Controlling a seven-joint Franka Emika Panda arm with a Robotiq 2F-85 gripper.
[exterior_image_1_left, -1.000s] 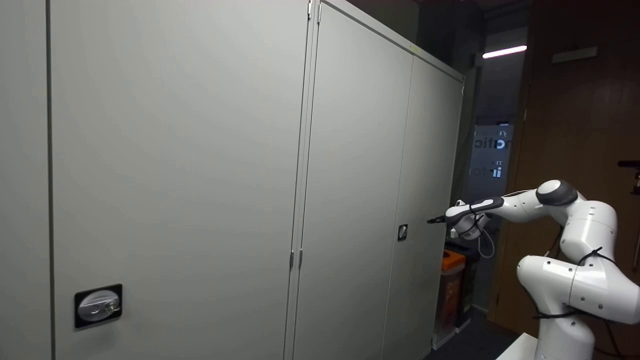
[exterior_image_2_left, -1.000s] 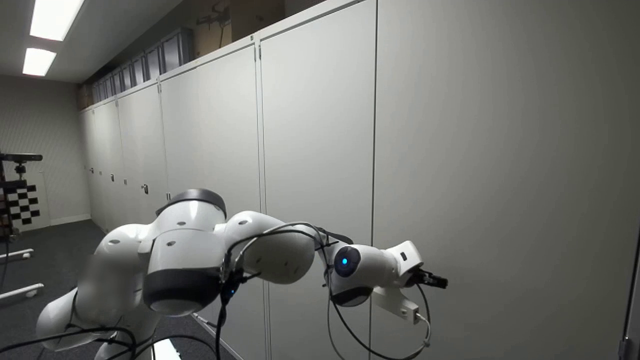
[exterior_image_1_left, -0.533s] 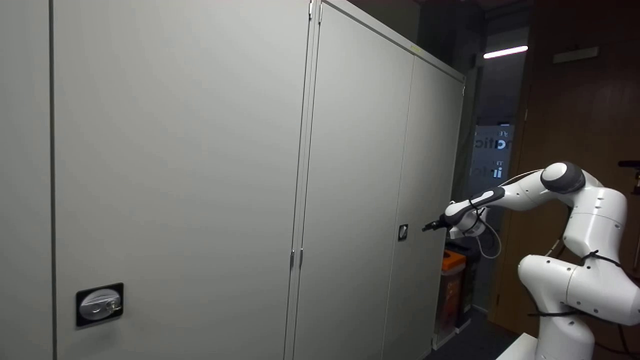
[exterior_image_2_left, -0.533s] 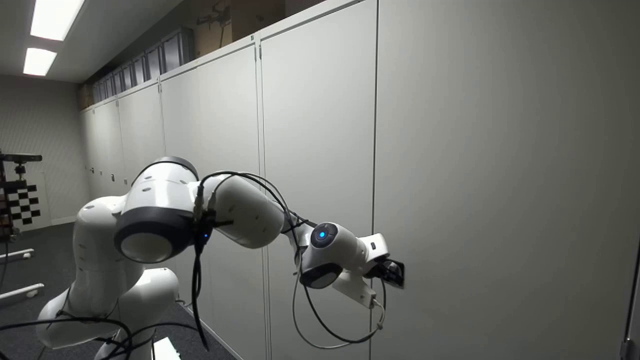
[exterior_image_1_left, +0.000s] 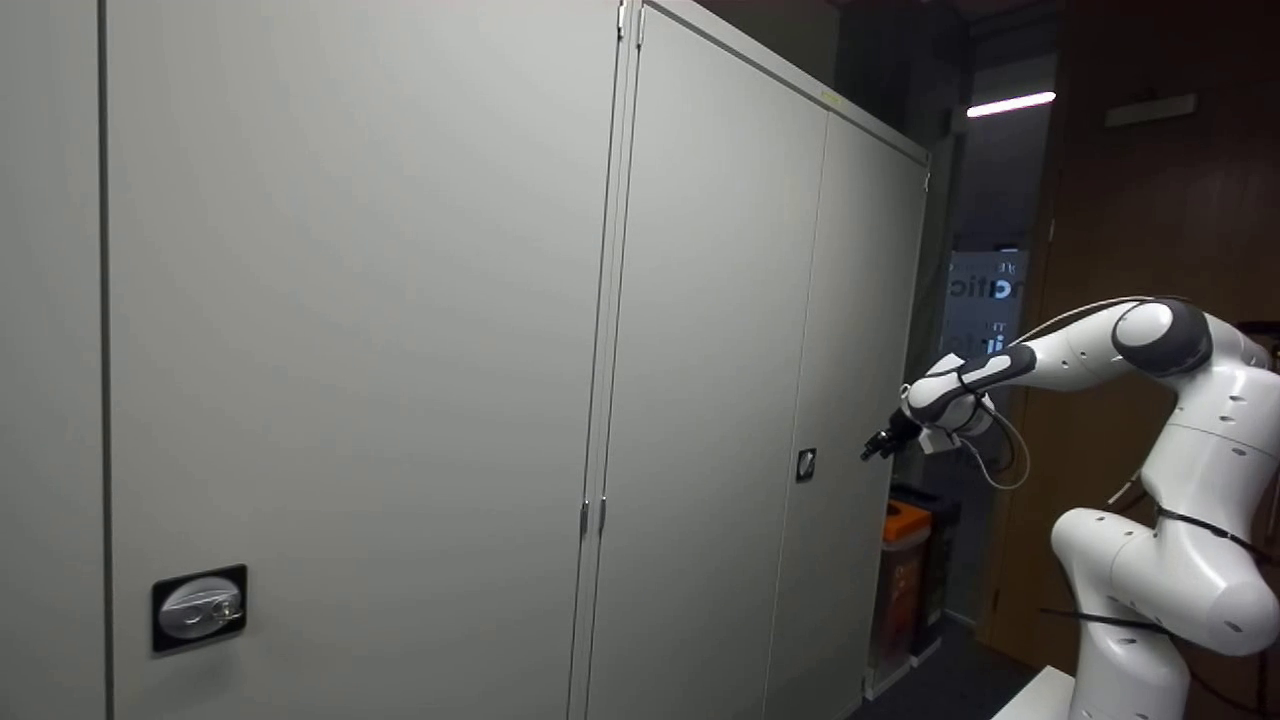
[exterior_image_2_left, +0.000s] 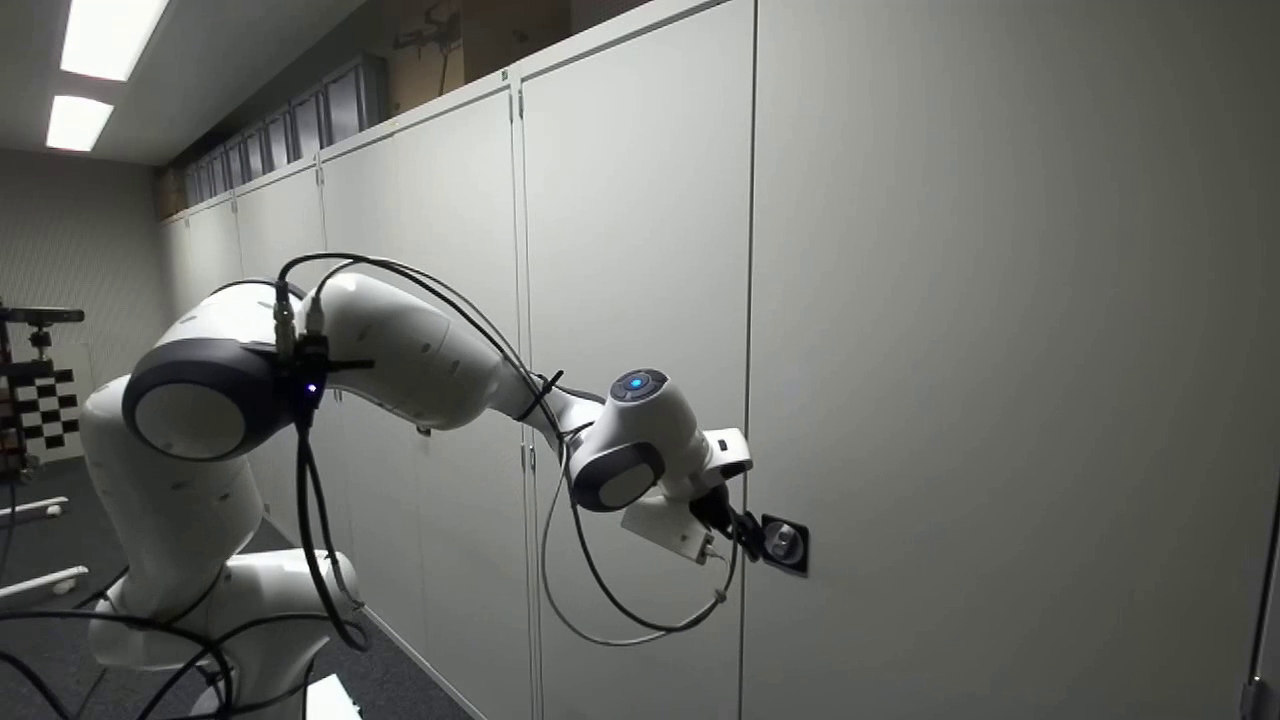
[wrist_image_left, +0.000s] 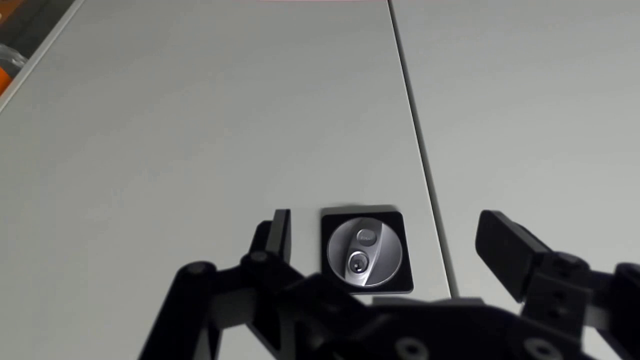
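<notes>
The lock handle (wrist_image_left: 365, 252), a round silver piece in a square black plate on the cabinet door (wrist_image_left: 210, 150), sits ahead of the gripper (wrist_image_left: 389, 239), seen between its fingers. Going by the wrist view, it lies a little toward nine o'clock from the middle of the gap, so it shows nearer the finger (wrist_image_left: 281, 232) on that side, apart from both fingertips. The fingers stand spread wide and have hold of nothing. The handle's ridge leans from about one o'clock to seven; just beside the plate, at three o'clock, runs the dark door seam (wrist_image_left: 419, 135), and the farther finger shows past it, over the neighbouring door (wrist_image_left: 540, 125). In an exterior view I see the handle at about nine o'clock from the gripper, near it. Against a second ago, the arm's elbow (exterior_image_2_left: 188, 418) has climbed in both exterior views, and the fingertips, which pointed at nine o'clock in an exterior view, now dip toward eight. In an exterior view where the wrist (exterior_image_2_left: 650, 440) was covering the handle, it has drawn off toward ten o'clock and the plate shows, at about three o'clock from the fingertips. The handle itself keeps its place on the door.
</notes>
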